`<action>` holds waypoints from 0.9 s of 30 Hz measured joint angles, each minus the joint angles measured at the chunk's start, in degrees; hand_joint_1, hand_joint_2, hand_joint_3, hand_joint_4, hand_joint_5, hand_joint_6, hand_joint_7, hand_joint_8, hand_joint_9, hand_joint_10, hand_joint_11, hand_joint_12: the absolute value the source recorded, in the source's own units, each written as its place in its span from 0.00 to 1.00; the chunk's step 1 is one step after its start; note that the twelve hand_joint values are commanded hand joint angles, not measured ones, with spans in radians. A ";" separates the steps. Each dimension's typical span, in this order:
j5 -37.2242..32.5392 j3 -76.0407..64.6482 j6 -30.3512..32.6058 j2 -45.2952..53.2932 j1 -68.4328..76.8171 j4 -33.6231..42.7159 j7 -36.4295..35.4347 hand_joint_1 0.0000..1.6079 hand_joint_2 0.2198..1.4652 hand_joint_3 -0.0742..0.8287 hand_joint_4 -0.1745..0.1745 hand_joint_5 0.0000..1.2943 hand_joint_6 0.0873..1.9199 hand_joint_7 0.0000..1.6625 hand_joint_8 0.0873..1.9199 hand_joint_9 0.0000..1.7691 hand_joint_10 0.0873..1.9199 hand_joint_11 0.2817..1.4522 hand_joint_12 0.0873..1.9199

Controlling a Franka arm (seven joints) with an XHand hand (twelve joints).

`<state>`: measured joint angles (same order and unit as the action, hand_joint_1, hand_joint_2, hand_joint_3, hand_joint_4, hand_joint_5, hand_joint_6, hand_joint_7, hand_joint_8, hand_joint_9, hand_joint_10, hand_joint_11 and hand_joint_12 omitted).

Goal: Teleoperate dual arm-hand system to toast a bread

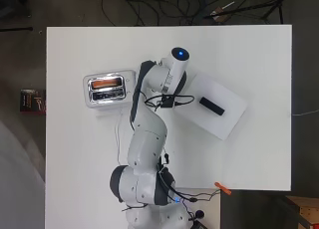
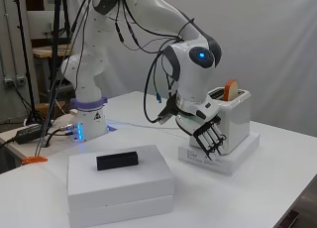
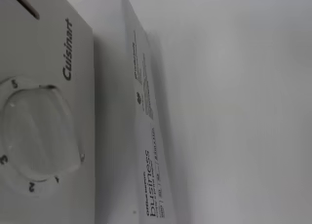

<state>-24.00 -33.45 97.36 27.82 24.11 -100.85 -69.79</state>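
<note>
Now the bread is seen standing in one slot of the toaster, poking out at the top. The hand is held at the toaster's front, fingers straight and apart, holding nothing. If the toaster is pushed sideways, it could be slid off the flat white box under it.

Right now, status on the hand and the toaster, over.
Hand open, fingers straight, pointing down at the toaster's front face. Bread sitting in one slot, sticking up. Nothing in the way.
</note>
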 joint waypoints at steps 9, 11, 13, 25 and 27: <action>0.88 5.31 -1.31 4.87 -4.39 2.04 -2.23 0.05 0.62 0.06 0.57 0.25 0.00 0.20 0.00 0.27 0.00 0.19 0.00; 1.75 5.81 -1.14 4.73 -4.89 0.36 -2.83 0.09 0.61 0.06 0.51 0.21 0.00 0.19 0.00 0.28 0.00 0.20 0.00; 2.04 6.11 -1.48 4.48 -5.16 -1.37 -3.96 0.11 0.62 0.07 0.47 0.21 0.00 0.20 0.00 0.29 0.00 0.20 0.00; 8.45 9.21 1.93 -9.34 -5.81 -3.50 1.06 0.00 0.69 0.08 0.46 0.16 0.00 0.09 0.00 0.11 0.00 0.09 0.00; 10.22 10.33 1.52 -15.74 -6.51 -3.74 1.72 0.00 0.70 0.09 0.45 0.17 0.00 0.10 0.00 0.11 0.00 0.09 0.00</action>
<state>-13.78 -23.12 98.89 12.07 17.60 -104.59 -68.06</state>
